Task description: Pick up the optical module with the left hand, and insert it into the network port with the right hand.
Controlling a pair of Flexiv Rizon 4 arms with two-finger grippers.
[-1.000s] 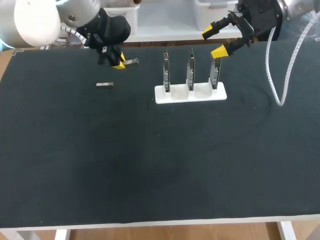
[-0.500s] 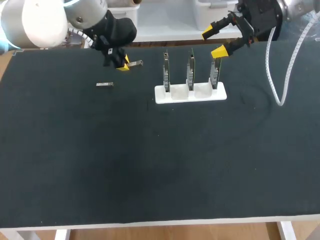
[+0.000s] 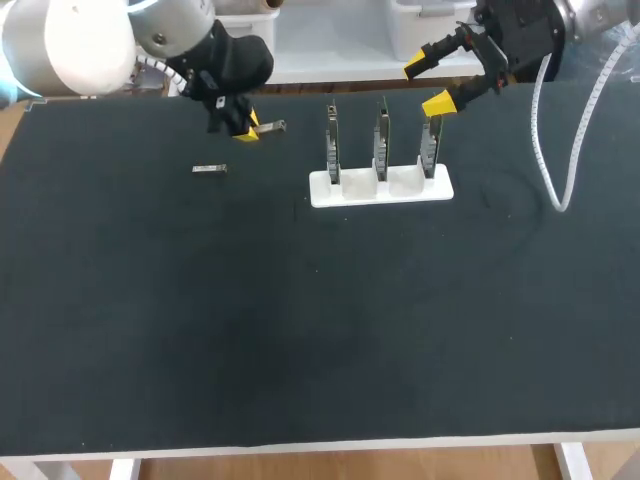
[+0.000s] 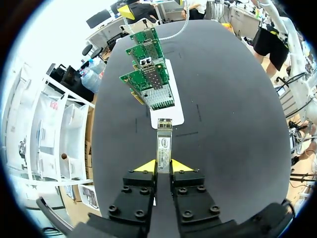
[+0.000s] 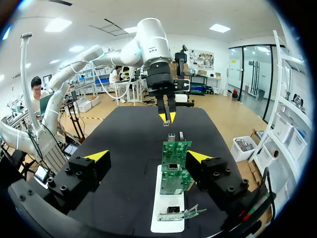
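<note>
My left gripper (image 3: 243, 127) hovers over the table's far left, shut on a small silver optical module (image 3: 270, 126) that sticks out toward the boards. In the left wrist view the module (image 4: 164, 143) is pinched between the yellow tips of the gripper (image 4: 163, 166) and points at the nearest of three green network cards (image 4: 148, 82). The cards (image 3: 381, 140) stand upright in a white holder (image 3: 380, 188). My right gripper (image 3: 430, 85) hangs open above the rightmost card, nothing between its fingers. From the right wrist view the cards (image 5: 173, 166) sit just ahead of the open gripper (image 5: 148, 156).
A second small module (image 3: 209, 169) lies flat on the black mat, left of the holder and just in front of my left gripper. A white cable (image 3: 560, 170) from the right arm dangles over the mat's far right.
My left gripper has shifted a little to the right with the module, then held still. The right arm has not moved.
</note>
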